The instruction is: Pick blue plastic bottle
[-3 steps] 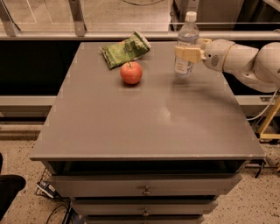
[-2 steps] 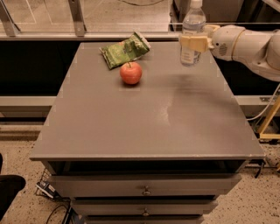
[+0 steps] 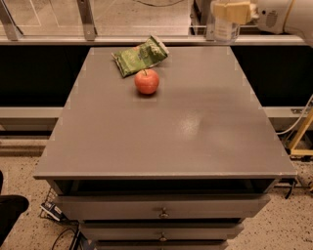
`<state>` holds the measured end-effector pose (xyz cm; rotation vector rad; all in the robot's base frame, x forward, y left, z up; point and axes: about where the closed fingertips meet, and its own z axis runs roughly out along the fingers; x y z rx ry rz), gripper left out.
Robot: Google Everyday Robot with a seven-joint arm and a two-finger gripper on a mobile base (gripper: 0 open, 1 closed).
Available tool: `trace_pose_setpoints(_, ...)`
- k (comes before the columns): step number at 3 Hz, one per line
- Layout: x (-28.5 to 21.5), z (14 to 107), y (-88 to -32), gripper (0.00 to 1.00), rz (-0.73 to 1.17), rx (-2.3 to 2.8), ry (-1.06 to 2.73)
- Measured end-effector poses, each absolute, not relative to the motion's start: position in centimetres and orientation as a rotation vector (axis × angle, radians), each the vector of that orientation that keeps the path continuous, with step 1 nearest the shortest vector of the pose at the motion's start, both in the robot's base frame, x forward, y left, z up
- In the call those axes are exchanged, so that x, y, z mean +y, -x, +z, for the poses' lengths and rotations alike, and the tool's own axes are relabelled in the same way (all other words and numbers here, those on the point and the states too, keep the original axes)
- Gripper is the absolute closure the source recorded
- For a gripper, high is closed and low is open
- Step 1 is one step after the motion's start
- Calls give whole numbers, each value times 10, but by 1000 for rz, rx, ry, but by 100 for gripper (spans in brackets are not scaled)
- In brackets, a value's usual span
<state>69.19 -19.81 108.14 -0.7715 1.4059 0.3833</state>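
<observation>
at the top right the gripper [image 3: 234,10] holds the blue plastic bottle [image 3: 226,30] above the bench [image 3: 166,141] — jaws clamped on it — well apart from the red apple [image 3: 146,81] and the green packet [image 3: 141,54].

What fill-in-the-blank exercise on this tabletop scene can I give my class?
1. The gripper grips the blue plastic bottle in the picture's top ____ corner.
2. The apple is coloured ____.
3. The snack bag behind the apple is ____.
Missing words: right; red; green.
</observation>
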Motion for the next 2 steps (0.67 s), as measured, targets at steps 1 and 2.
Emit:
trace_pose_setpoints(1, -201, 1110, -683, 100, 366, 1362, 781)
trace_pose_setpoints(2, -201, 1111, -683, 100, 365, 1359, 781)
